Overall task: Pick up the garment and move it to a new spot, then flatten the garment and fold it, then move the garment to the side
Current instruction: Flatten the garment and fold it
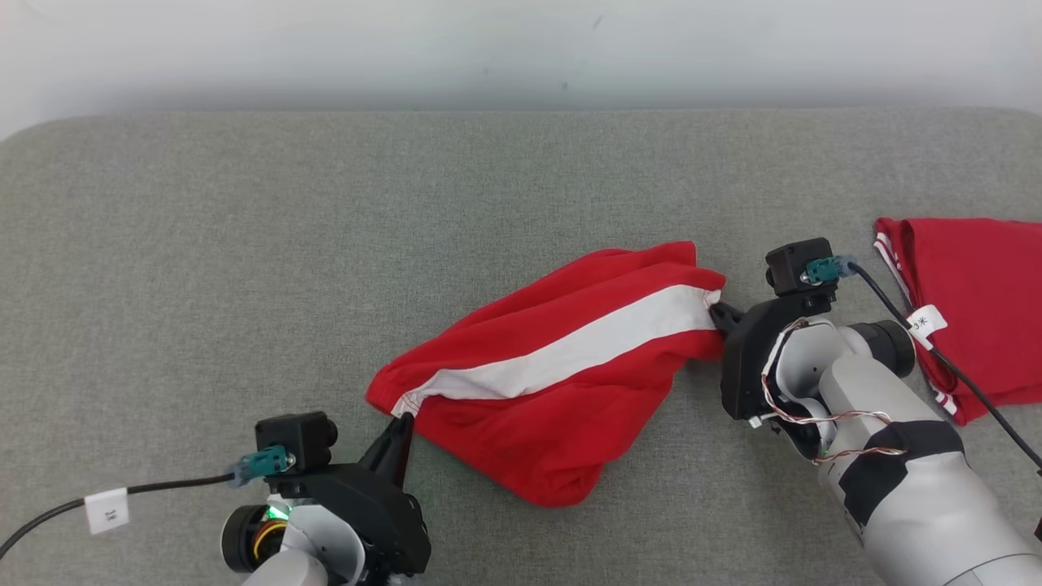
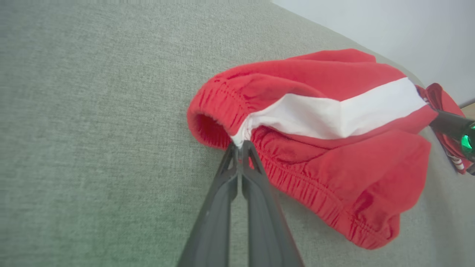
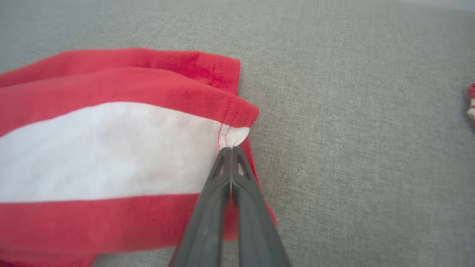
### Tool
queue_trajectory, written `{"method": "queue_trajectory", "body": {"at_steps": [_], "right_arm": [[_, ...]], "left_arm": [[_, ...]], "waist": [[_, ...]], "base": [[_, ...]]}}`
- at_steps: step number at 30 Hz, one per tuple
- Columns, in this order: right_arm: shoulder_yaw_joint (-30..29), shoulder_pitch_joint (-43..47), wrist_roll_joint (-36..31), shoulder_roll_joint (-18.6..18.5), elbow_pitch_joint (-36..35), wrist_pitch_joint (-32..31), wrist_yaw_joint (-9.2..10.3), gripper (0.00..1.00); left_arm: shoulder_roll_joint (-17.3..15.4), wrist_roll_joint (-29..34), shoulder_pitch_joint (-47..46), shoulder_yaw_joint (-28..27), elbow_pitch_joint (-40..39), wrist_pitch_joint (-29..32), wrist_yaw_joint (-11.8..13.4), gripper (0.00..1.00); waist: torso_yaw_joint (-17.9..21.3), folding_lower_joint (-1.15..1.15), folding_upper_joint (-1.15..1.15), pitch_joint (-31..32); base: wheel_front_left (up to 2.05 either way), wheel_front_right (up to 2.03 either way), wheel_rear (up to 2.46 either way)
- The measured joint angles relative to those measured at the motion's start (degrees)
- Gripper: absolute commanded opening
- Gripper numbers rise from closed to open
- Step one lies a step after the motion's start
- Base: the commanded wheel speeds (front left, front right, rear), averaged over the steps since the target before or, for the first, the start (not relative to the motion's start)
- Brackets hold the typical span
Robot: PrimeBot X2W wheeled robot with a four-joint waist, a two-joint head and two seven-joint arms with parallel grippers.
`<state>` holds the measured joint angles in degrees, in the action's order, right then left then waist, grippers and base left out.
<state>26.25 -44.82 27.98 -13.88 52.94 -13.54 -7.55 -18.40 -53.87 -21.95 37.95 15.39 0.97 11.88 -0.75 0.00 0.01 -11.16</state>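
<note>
The left tool [image 1: 404, 419] and right tool [image 1: 716, 313] each clamp tight on opposite ends of the garment [image 1: 553, 391], probably to stretch it flat.

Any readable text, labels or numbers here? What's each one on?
"18", sideways: left tag, white, on the left cable.
"3" plus a star-like mark, too small to be sure: right tag, white, on the right cable.
Shorts and second red garment: no print visible.
</note>
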Motion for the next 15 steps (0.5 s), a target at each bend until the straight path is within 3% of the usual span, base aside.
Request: {"method": "queue_trajectory", "body": {"at_steps": [9,15], "right_arm": [[-0.8,-2.0,2.1,-1.7,-4.7,7.8,0.0,0.0],[-3.0,-5.5,1.3,-4.0,-9.7,13.7,0.0,0.0]], "left_arm": [[-2.1,1.6,-2.2,-2.2,-2.3,-4.1,-0.4,0.0],[-6.9,5.2,-12.4,-1.6,-5.0,0.3,-3.4,0.0]], "waist": [[0.2,0.0,0.0,2.8],[1.1,0.0,0.0,6.4]], "base": [[0.0,0.0,0.0],[0.0,0.0,0.0]]}}
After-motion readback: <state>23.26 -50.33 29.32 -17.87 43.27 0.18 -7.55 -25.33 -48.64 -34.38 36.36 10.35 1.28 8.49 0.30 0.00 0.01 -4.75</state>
